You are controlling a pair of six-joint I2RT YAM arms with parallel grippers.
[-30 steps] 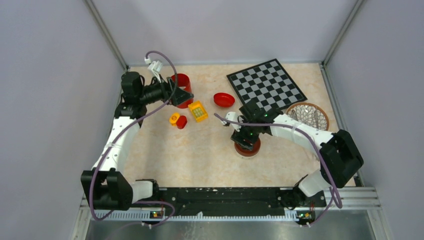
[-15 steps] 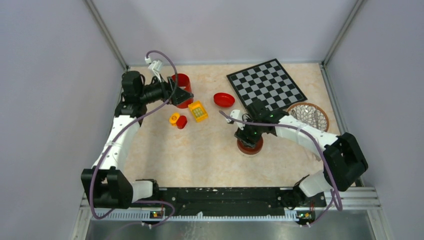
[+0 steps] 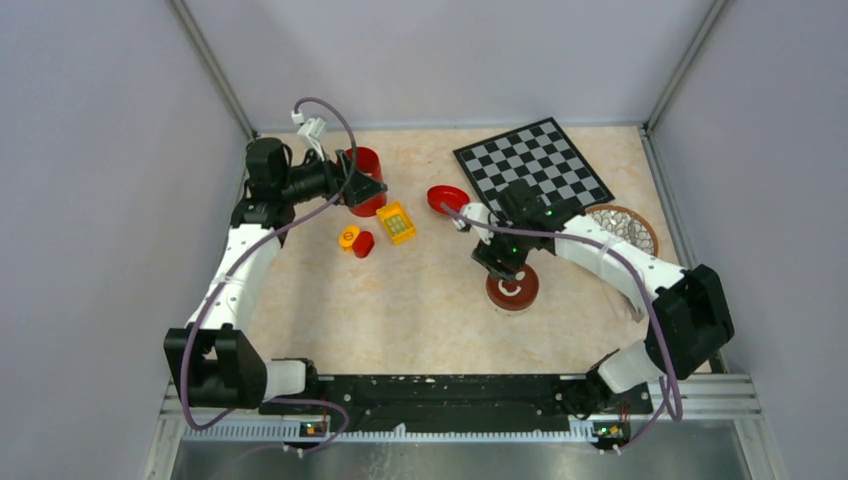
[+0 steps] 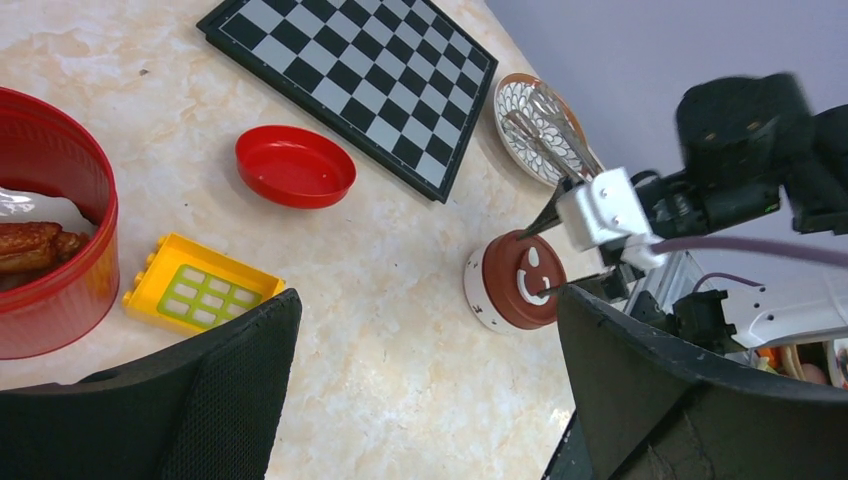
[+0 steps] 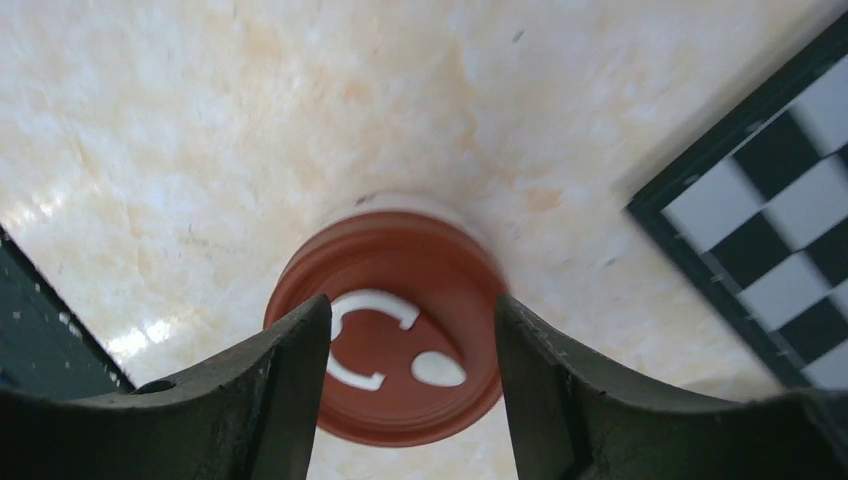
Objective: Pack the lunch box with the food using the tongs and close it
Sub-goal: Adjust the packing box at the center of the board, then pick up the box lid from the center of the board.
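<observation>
The lunch box (image 3: pixel 512 288) stands mid-table with a red-brown lid on it, white marks on top; the left wrist view shows it as the lunch box (image 4: pixel 515 282). My right gripper (image 3: pixel 498 260) hangs just above and behind it, open, and between its fingers the lid (image 5: pixel 400 255) shows below with nothing gripped. The food (image 4: pixel 30 248), brown fried pieces, lies in a red tub (image 3: pixel 366 178). My left gripper (image 3: pixel 372 190) stands wide open beside that tub. Silver tongs (image 4: pixel 548 130) rest on a patterned plate (image 4: pixel 515 95).
A chessboard (image 3: pixel 532 170) lies at the back right, and the patterned plate (image 3: pixel 630 228) is beside it. A red bowl (image 3: pixel 447 199) sits near the middle. A yellow block (image 3: pixel 396 222) and small orange and red blocks (image 3: pixel 355 241) lie near the left arm.
My right gripper has risen and drawn back from the lunch box, so its lid now shows. The box sits slightly further right. The left arm has barely moved.
</observation>
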